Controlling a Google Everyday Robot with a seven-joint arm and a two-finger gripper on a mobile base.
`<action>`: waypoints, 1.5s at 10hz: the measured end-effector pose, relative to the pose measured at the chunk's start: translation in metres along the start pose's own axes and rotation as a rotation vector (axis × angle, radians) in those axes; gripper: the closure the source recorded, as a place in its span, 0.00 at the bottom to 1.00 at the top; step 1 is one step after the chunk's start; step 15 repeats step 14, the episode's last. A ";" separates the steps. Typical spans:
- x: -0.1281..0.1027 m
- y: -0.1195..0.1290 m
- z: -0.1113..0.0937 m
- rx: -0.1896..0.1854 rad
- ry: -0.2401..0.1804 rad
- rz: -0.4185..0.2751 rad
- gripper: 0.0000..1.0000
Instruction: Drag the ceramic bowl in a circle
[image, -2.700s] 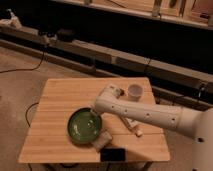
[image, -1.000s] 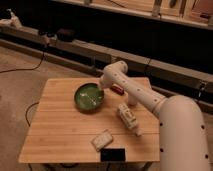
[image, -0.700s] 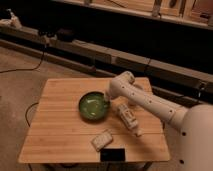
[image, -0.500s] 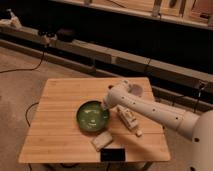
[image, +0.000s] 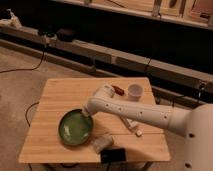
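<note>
The ceramic bowl (image: 75, 127) sits just left of the gripper (image: 88, 114), which meets its right rim; the arm hides that spot; a pale crumpled object (image: 102, 143) lies below-right; a small red item (image: 118, 90) and white cup (image: 134, 91) stand further right

A lab or workshop room: a small wooden desk (image: 75, 95) stands on bare floor, cables (image: 25, 67) trail at ten o'clock, and a long low ledge (image: 100, 52) with shelving (image: 165, 10) runs across twelve o'clock. The claw (image: 88, 114) sits at the green ceramic bowl's (image: 75, 128) rim.
</note>
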 end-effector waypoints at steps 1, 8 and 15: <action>0.028 -0.006 0.009 0.015 0.015 -0.042 1.00; 0.055 0.130 0.045 -0.052 -0.039 0.113 1.00; -0.054 0.163 -0.001 -0.107 -0.053 0.311 1.00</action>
